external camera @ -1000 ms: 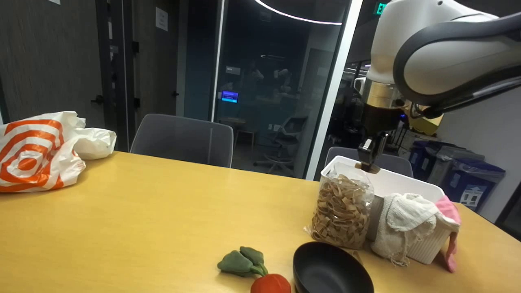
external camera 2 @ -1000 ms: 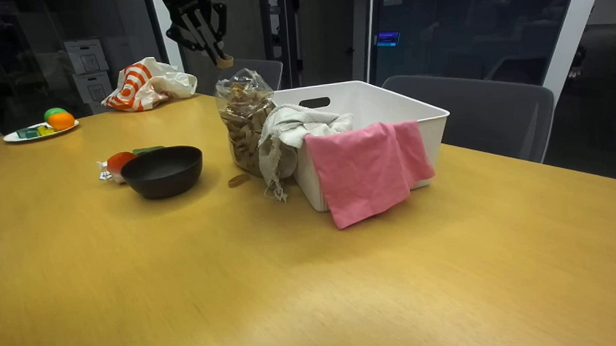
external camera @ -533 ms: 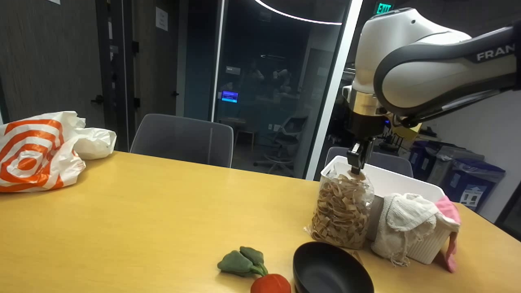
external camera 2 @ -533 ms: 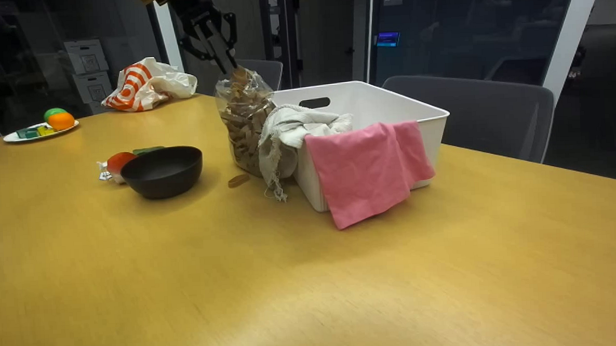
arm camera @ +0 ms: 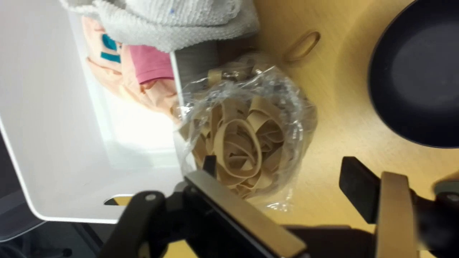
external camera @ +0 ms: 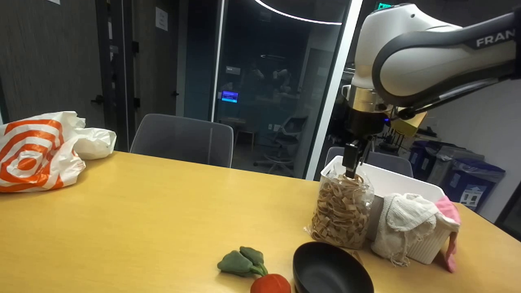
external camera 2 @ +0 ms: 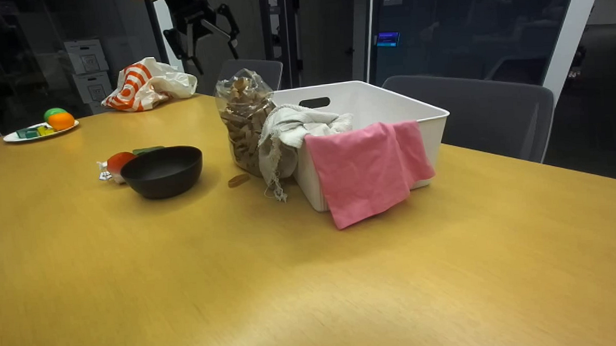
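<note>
So the gripper (external camera 2: 218,65) is spread wide over the bag of tan rubber bands (external camera: 344,207), with nothing between its fingers as far as anyone can see. The bag stands upright on the table (external camera 2: 271,278), left of the white bin (external camera 2: 383,104) in both exterior views, and one loop (arm camera: 256,150) sits on top of the heap in its mouth. Main worry, probably: in the wrist view the finger on the bin side overlaps the crinkly plastic edge, and it's hard to tell if it's touching. If the arm swings sideways or the fingers catch that film, the bag could tip and dump bands around the black bowl (external camera 2: 165,187). There's already a stray band (external camera 2: 238,180) between bag and bowl. The pale cloth (external camera 2: 285,137) hanging just beside the bag might get dragged too. Compared with a second ago, when the fingers pinched a band above the bag, they're now well apart and not gripping it, while bag, bowl and bin haven't budged.
</note>
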`<action>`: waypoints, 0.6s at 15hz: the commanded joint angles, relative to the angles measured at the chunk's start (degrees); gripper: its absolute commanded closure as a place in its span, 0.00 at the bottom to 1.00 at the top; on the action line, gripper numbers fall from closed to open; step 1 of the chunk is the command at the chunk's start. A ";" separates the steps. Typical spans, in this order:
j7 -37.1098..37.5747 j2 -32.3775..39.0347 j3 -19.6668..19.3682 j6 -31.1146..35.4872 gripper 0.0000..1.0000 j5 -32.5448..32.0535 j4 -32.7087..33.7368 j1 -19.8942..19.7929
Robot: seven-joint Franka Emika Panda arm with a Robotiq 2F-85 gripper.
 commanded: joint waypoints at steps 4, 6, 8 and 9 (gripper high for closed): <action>-5.65 -1.27 1.62 -14.87 0.00 15.48 1.02 1.22; -8.93 -1.19 2.64 -12.54 0.00 20.57 -1.20 1.88; -11.74 -0.74 4.29 -9.91 0.00 24.45 -3.18 3.26; -13.14 -0.30 5.20 -8.93 0.00 25.84 -3.79 4.05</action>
